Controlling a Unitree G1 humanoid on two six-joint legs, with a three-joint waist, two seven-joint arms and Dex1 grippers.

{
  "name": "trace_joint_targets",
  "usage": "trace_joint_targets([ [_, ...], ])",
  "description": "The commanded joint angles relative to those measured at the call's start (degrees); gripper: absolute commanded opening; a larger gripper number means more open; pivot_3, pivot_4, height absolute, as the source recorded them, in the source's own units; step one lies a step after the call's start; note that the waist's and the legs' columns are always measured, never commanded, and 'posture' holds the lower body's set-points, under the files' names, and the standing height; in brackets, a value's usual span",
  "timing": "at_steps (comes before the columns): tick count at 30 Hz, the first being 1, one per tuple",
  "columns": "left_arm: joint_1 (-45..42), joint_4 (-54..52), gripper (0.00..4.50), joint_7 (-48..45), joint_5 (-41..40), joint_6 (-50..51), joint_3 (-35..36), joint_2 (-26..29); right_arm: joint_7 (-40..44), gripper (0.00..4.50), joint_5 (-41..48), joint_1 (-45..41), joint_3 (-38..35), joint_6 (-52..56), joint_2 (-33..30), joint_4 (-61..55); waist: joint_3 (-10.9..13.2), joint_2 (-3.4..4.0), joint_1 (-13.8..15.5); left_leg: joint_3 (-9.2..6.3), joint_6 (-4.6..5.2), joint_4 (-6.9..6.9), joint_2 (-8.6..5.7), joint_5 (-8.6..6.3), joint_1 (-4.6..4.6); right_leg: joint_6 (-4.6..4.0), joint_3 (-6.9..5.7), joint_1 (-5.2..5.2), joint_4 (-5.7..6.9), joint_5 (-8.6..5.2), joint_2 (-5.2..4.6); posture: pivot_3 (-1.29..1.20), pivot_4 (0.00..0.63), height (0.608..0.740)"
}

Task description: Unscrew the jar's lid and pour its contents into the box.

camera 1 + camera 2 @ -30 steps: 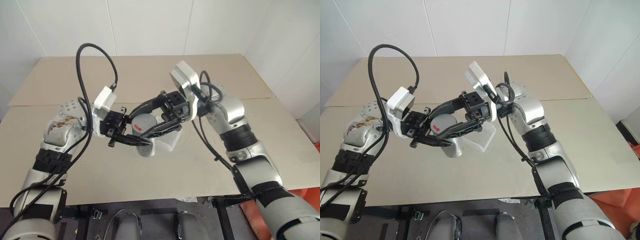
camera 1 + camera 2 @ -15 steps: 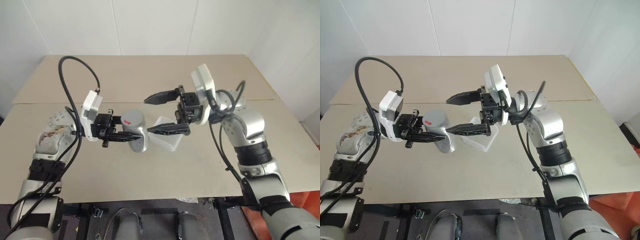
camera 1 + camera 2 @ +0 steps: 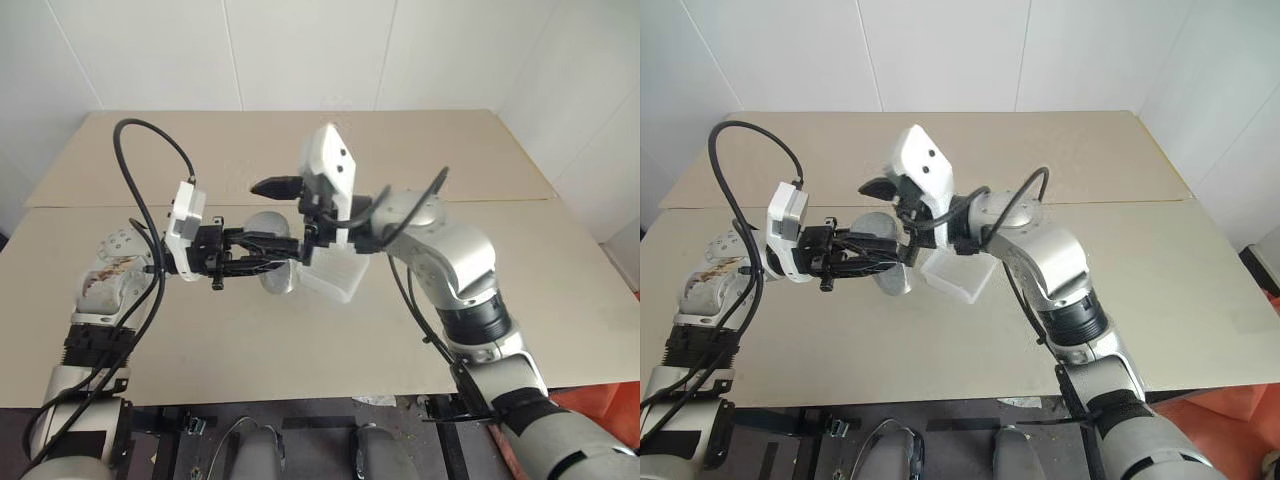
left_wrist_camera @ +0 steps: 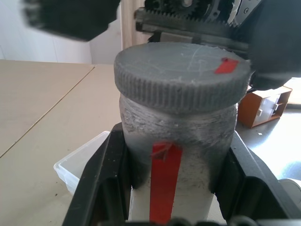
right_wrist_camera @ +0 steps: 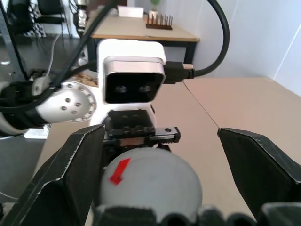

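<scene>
I have the jar (image 4: pixel 176 155) clamped in my left gripper (image 3: pixel 262 256), the two black fingers (image 4: pixel 101 179) pressed against its sides just under the lid (image 4: pixel 181 75). That grip leaves the ribbed cap free, which I judge is the whole point: one arm steadies the body so the other can turn the top. The jar is held roughly upright above the table (image 3: pixel 400 330), its lid end facing up.

My right gripper (image 5: pixel 162 174) faces it head-on with its fingers (image 5: pixel 66 174) spread wide, one on either side of the lid and not yet touching it. A red mark on the cap shows between them. It grips nothing at the moment.

The box (image 3: pixel 335 280) sits on the table just right of and below the jar, close enough that a tilt after uncapping should reach it. The lid is still on, so the unscrewing is not finished.

Pose: my left forearm comes in from the left with the wrist bent so the gripper points right. My right arm rises from the near right, elbow bent, the wrist folded back so its gripper points left at the cap.
</scene>
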Motion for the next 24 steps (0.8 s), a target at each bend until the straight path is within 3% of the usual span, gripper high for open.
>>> trace_joint_targets([
  [1,-0.65,-2.50,1.93,-0.22,-0.39,-0.32,1.47,0.36,-1.74,4.48,-0.72,-1.68,-0.88,0.40,0.75,0.29,0.00,0.00,0.03,0.00,0.00,0.00,0.00,0.00,-0.01,0.00,0.00,0.00,0.00,0.00,0.00,0.00,0.150,0.740],
  [24,2.97,-5.81,1.93,-1.89,-2.52,2.20,5.67,4.89,1.83,4.48,2.17,2.83,-8.45,-1.13,-10.52,-1.52,0.00,0.00,-0.15,0.01,0.01,-0.03,0.00,-0.01,-0.03,0.00,0.00,-0.02,-0.04,0.00,0.00,0.00,0.150,0.740],
])
